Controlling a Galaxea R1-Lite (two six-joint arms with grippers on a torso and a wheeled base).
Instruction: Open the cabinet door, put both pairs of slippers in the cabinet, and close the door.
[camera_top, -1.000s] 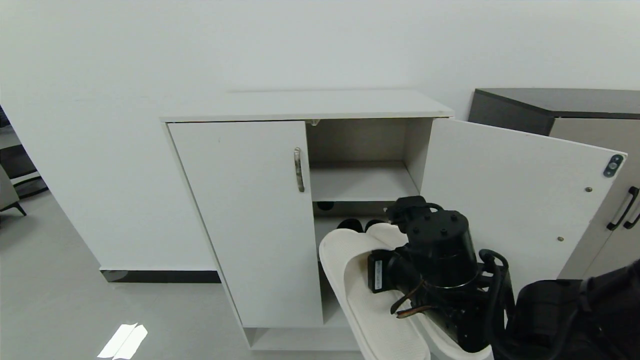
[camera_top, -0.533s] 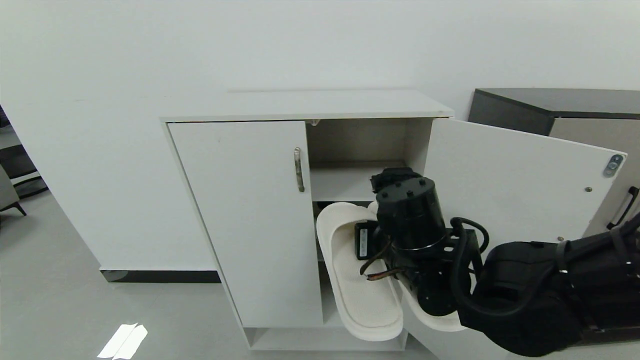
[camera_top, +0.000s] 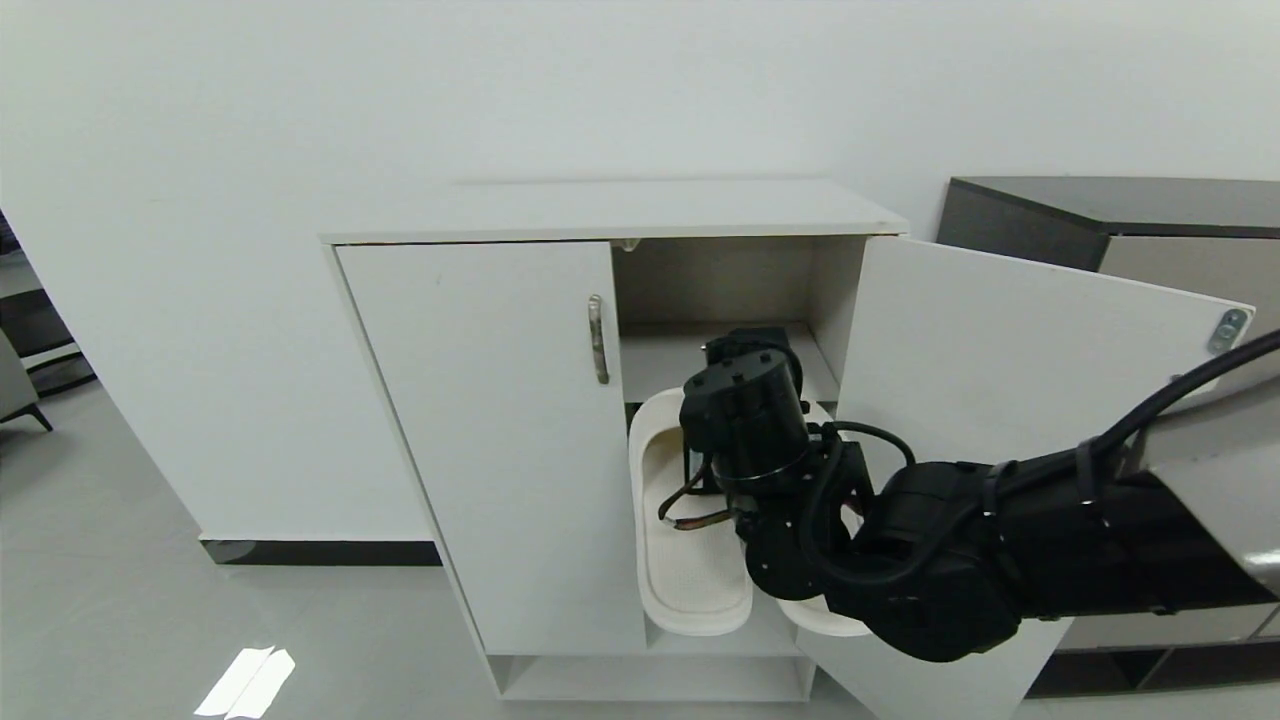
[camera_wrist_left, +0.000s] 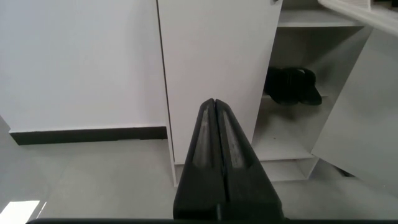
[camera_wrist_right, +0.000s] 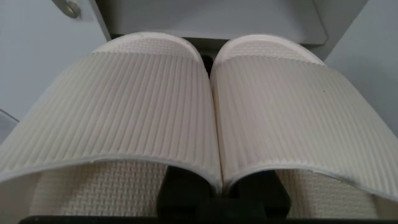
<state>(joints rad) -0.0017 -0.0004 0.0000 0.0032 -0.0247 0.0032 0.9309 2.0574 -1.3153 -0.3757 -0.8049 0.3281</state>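
At the open right half of the cabinet (camera_top: 620, 210), the right gripper (camera_wrist_right: 221, 196) is closed on the white slippers (camera_wrist_right: 143, 106). As far as I can judge, it pinches their two inner side walls together, just behind the ribbed straps. The pair hangs tilted, with the toes up near the front edge of the middle shelf (camera_top: 660, 365) and the heels lower, before the lower compartment. The black slippers (camera_wrist_left: 292, 87) lie on a lower shelf inside. The left gripper (camera_wrist_left: 215, 140) is low, before the closed left door (camera_wrist_left: 211, 50), with its fingers pressed together on nothing. The white pair looks like light, soft foam, so it probably bends and the free heels may swing or catch on a shelf edge. The grip at the middle, where both walls meet, seems the right place, because the textured surface should not slip easily.
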